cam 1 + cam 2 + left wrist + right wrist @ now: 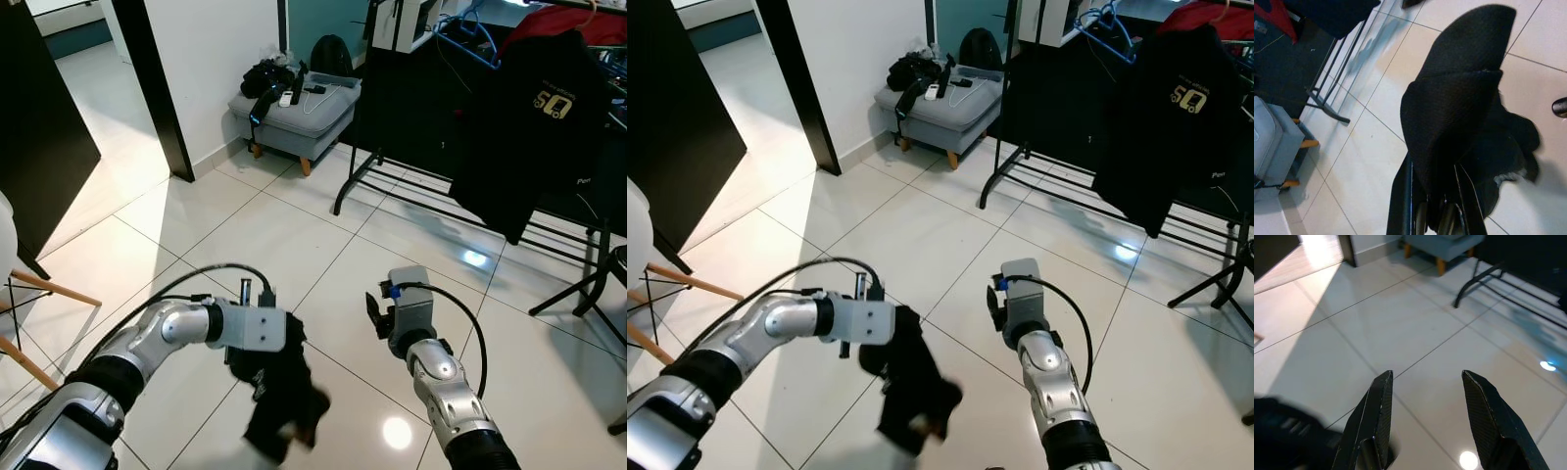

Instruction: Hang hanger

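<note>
Clamping black garment: left gripper; right gripper spread, empty.

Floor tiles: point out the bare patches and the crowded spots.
Bare: floor tiles between the grey ottoman, the clothes rack and both arms. Crowded: under the left tool, gripping a black garment, and the rack's base beneath the hung black shirt.
</note>
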Tool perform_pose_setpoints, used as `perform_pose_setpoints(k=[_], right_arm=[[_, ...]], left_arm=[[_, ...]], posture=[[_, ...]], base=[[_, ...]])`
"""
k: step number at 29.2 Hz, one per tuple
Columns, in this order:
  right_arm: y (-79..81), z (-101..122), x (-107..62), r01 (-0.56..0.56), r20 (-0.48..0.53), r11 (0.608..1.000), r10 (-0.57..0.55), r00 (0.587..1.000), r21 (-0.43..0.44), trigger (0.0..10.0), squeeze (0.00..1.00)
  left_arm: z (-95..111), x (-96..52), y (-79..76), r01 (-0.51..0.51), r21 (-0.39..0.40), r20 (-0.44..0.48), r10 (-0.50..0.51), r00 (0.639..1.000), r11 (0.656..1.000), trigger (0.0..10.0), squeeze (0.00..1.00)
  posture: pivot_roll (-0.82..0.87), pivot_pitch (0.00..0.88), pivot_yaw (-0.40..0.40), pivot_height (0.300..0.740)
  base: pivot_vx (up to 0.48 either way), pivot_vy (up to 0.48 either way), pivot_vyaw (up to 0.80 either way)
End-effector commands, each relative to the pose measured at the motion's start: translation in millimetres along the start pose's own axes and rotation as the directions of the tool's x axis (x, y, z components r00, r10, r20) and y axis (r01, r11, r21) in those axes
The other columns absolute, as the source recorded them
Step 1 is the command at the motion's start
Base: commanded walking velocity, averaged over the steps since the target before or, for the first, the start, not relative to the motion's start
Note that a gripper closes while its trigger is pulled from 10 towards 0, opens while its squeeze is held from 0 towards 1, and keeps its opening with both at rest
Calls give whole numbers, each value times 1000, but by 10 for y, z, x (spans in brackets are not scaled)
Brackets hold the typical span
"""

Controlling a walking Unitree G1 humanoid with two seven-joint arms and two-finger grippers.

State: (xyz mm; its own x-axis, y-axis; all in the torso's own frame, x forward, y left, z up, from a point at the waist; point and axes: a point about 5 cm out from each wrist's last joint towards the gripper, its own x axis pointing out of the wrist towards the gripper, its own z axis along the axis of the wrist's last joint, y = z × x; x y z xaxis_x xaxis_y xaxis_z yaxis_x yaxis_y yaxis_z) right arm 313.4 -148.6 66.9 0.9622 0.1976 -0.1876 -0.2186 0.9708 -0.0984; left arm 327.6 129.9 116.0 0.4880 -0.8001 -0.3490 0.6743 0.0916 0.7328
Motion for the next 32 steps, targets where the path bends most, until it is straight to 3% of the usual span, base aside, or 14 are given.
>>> perform_pose_setpoints(k=[1, 8, 9, 12, 14, 15, 16, 17, 23, 24, 25, 26, 31, 32], right_arm=[[73, -30, -33, -55, 25, 998, 54, 998, 27, 10000, 0], [75, -70, -125, -114, 96, 993, 114, 989, -11, 10000, 0], [-63, -201, -195, -36, 68, 997, 41, 997, -74, 10000, 0], [-112, -256, -218, -8, 45, 996, 12, 999, -88, 10000, 0], [-161, -375, -240, 17, -40, 994, -21, 999, -109, 10000, 0], [-166, -629, -297, -23, -238, 989, -12, 971, -145, 10000, 0], [-148, -871, -403, -96, -420, 985, 26, 907, -146, 10000, 0], [-145, -1016, -492, -108, -516, 986, 26, 856, -129, 10000, 0], [-52, -1121, -563, -139, -570, 990, 105, 815, -17, 10000, 0], [48, -1167, -582, -221, -601, 974, 205, 773, 48, 10000, 0], [48, -1167, -582, -221, -601, 974, 205, 773, 48, 10000, 0], [124, -1214, -601, -285, -630, 957, 253, 734, 52, 10000, 0], [196, -1222, -556, -311, -617, 950, 239, 749, -9, 10000, 0], [259, -1117, -431, -282, -512, 957, 210, 833, -67, 10000, 0]], left_arm=[[36, -4, 57, -18, -16, 39, 19, 999, 1000, 10000, 0], [179, -23, 225, -45, 78, 139, 34, 990, 996, 10000, 0], [209, -35, 335, -54, 150, 138, 33, 990, 987, 10000, 0], [211, -40, 370, -57, 167, 131, 35, 991, 984, 10000, 0], [210, -49, 412, -61, 171, 124, 40, 991, 983, 10000, 0], [201, -62, 460, -68, 173, 110, 49, 993, 983, 10000, 0], [196, -75, 507, -74, 175, 100, 57, 993, 982, 10000, 0], [195, -84, 550, -82, 174, 92, 67, 994, 981, 10000, 0], [207, -109, 651, -98, 181, 89, 83, 993, 979, 10000, 0], [228, -119, 730, -118, 193, 91, 102, 991, 974, 10000, 0], [228, -119, 730, -118, 193, 91, 102, 991, 974, 10000, 0], [249, -126, 793, -135, 205, 93, 118, 989, 969, 10000, 0], [292, -142, 874, -167, 213, 110, 146, 983, 963, 10000, 0], [324, -161, 919, -179, 226, 127, 153, 980, 957, 10000, 0]], posture=[[-70, 102, 27, 740], [-70, 94, 20, 740], [-68, 92, 21, 740], [-68, 92, 21, 740], [-72, 93, 26, 740], [-76, 95, 30, 740], [-78, 98, 32, 740], [-74, 102, 32, 740], [-77, 103, 35, 740], [-75, 107, 34, 740], [-75, 107, 34, 740], [-75, 107, 34, 740], [-75, 108, 35, 740], [-75, 110, 36, 740]], base=[[0, 0, 0], [0, 0, 0], [0, 0, 0], [0, 0, 0], [0, 0, 0], [0, 0, 0], [0, 0, 0], [0, 0, 0], [0, 0, 0], [0, 0, 0], [0, 0, 0], [0, 0, 0], [0, 0, 0], [0, 0, 0]])
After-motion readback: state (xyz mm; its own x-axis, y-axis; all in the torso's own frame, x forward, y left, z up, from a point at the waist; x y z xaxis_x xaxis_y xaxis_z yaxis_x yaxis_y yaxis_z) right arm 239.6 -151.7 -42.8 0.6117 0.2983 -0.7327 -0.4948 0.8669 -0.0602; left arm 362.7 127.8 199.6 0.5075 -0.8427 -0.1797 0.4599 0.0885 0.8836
